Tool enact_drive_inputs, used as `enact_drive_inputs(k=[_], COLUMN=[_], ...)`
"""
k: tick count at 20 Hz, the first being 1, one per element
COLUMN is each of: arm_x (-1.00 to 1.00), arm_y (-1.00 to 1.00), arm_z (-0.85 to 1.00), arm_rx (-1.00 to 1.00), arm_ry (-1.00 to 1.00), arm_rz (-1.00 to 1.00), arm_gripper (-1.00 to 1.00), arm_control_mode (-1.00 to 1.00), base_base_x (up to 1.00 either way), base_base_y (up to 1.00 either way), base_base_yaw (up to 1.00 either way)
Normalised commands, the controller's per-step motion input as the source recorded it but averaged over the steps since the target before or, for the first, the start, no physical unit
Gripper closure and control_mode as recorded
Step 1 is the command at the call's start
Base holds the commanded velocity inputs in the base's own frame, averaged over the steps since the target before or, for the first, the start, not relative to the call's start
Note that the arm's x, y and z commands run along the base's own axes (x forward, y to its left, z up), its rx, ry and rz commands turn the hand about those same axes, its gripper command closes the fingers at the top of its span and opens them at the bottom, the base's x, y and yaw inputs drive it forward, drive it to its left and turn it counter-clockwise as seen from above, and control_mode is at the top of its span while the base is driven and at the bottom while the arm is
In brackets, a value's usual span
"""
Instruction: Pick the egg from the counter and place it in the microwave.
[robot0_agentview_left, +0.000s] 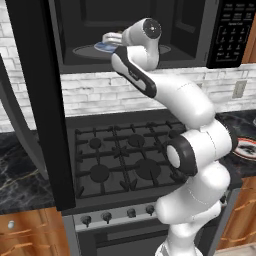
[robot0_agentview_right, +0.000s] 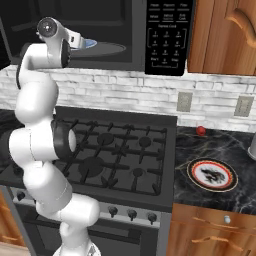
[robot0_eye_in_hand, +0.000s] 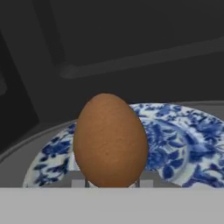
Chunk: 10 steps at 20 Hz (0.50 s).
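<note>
Brown and upright, the egg (robot0_eye_in_hand: 110, 140) stood nearest the hand camera, just ahead of the jaws, with a short grey fingertip (robot0_eye_in_hand: 86, 183) barely showing at each side of its base. From this the jaws appeared to be closed narrowly on the egg's lower end, though the fingertips were cut off at the bottom of that view and the actual contact could not be made out. Beyond and beneath the jaws lay the blue-white plate (robot0_eye_in_hand: 183, 144) on the round turntable (robot0_eye_in_hand: 26, 151), inside the dark cavity of the microwave (robot0_agentview_left: 190, 30), whose wide door (robot0_agentview_left: 42, 105) hung open to one side. In the two base views the white arm reached up over the gas stove (robot0_agentview_left: 122, 160), and its wrist hid part of the hand at the mouth of the cavity (robot0_agentview_right: 112, 49). As a judgement, the task was nearly done: the egg was off the desk (robot0_agentview_right: 225, 145) and inside the microwave, and what remained was to let go and draw the arm out. Whether the egg rested on the plate or hung just above it could not be told. Far to the right of and below the jaws, on the desk, sat a red-rimmed plate (robot0_agentview_right: 212, 174) and a small red thing (robot0_agentview_right: 200, 131) too small to name.
</note>
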Motion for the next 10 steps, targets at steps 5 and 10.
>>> enact_drive_inputs(k=[5, 10], arm_x=[0.45, 0.23], arm_y=[0.00, 0.00], arm_z=[-0.01, 0.00], arm_rx=[-0.02, -0.06], arm_ry=[0.01, 0.03], arm_rz=[0.01, 0.04], arm_gripper=[1.00, 1.00], arm_control_mode=[-1.00, -1.00], base_base_x=[0.00, 0.00], base_base_y=[0.00, 0.00], base_base_yaw=[0.00, 0.00])
